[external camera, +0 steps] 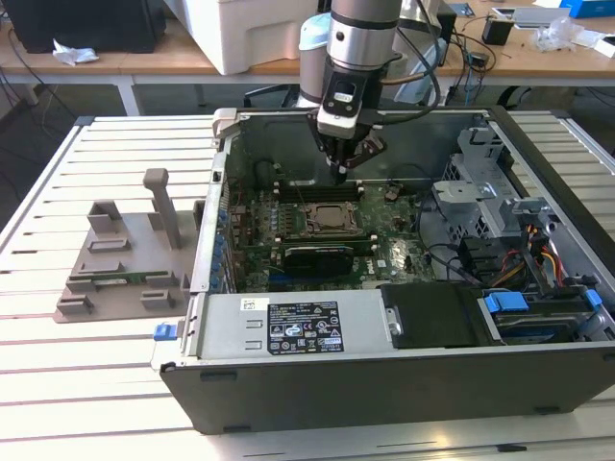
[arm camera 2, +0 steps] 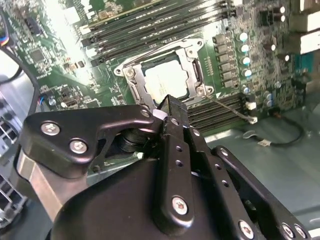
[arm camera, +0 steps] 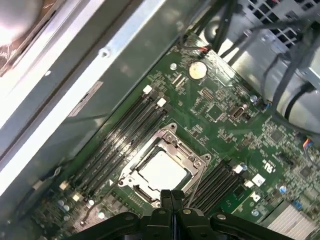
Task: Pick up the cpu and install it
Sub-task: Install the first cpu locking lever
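The cpu (arm camera: pixel 162 172) is a flat silvery square lying in the open socket frame (arm camera: pixel 172 145) on the green motherboard (arm camera: pixel 225 125); in the second wrist view the cpu (arm camera 2: pixel 164 82) sits inside the same metal frame. My gripper (external camera: pixel 344 171) hangs inside the open computer case, just above the far edge of the socket (external camera: pixel 332 219). Its black fingertips (arm camera: pixel 170 196) are pressed together with nothing seen between them, a short way above the chip. In the second wrist view the gripper (arm camera 2: pixel 167 102) hides the near edge of the socket.
Memory slots (arm camera: pixel 125 132) flank the socket on both sides. A black card (external camera: pixel 317 257) stands just in front of the socket. Drive cage and cables (external camera: pixel 509 240) fill the case at the exterior view's right. A grey fixture (external camera: pixel 120 259) sits outside, at the exterior view's left.
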